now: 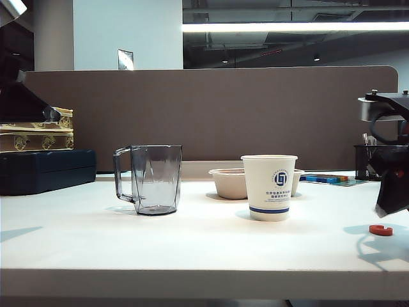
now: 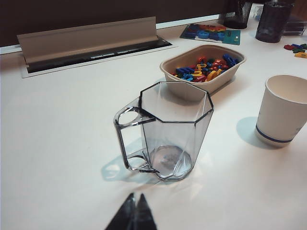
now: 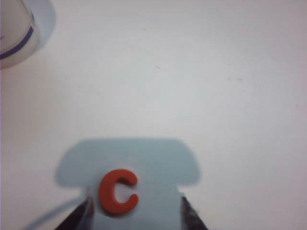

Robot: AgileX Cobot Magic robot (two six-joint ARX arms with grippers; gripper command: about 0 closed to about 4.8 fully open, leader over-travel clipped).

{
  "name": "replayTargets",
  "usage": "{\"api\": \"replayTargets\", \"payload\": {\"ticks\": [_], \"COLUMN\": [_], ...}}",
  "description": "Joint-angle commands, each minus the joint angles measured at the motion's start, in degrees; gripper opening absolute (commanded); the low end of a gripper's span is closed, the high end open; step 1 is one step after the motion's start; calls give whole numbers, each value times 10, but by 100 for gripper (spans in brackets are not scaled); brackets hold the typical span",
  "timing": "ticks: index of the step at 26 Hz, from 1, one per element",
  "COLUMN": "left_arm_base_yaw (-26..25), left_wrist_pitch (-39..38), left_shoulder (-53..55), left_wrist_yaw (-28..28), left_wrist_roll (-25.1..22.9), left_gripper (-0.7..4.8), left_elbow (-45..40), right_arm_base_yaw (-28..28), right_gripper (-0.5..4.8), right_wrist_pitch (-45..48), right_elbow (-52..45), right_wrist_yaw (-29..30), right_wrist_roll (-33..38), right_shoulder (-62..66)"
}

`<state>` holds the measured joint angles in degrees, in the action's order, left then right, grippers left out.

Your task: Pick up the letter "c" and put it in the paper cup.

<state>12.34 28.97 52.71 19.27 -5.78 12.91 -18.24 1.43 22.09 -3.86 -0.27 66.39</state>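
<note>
Right gripper poised over the letter "c"; left gripper idle near the mug.

Exterior view: one letter "c" point(image 1: 381, 230) lies flat on the table point(image 1: 192, 249), at 3 o'clock from the one paper cup point(image 1: 269, 187) and well apart from it. The right gripper point(image 1: 391, 192) hangs just above the letter. Also one clear mug point(image 1: 148, 179) and one beige bowl point(image 1: 228, 183).
Left wrist view: the left gripper point(image 2: 135, 211) has its tips together, holding nothing, at 6 o'clock from the mug point(image 2: 165, 129). The bowl point(image 2: 204, 72) holds many coloured letters, too many to count.
Right wrist view: the right gripper point(image 3: 135, 211) has its fingers point(image 3: 81, 215) apart, one on either side of the letter point(image 3: 118, 190). Risk: the piece is thin and flat, so closing jaws could ride over it or flick it away, and a weak pinch could drop it short of the cup point(image 3: 14, 31).
</note>
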Motion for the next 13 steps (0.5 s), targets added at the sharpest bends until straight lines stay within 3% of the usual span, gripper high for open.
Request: {"api": "replayTargets", "payload": {"ticks": [1,13], "left_arm_base_yaw": [0,0], "left_wrist_pitch": [6,7], "left_shoulder": [-1,-1], "left_wrist_yaw": [-2,-27], "left_wrist_roll": [-2,-3], "left_gripper": [3,3], "left_elbow": [3,3], "right_arm_base_yaw": [0,0], "right_gripper": [235,256], "right_wrist_pitch": [0,-10], "right_elbow": [2,2], "right_wrist_yaw": [12,12], "right_wrist_roll": [8,7], "right_shoulder": [-1,3]}}
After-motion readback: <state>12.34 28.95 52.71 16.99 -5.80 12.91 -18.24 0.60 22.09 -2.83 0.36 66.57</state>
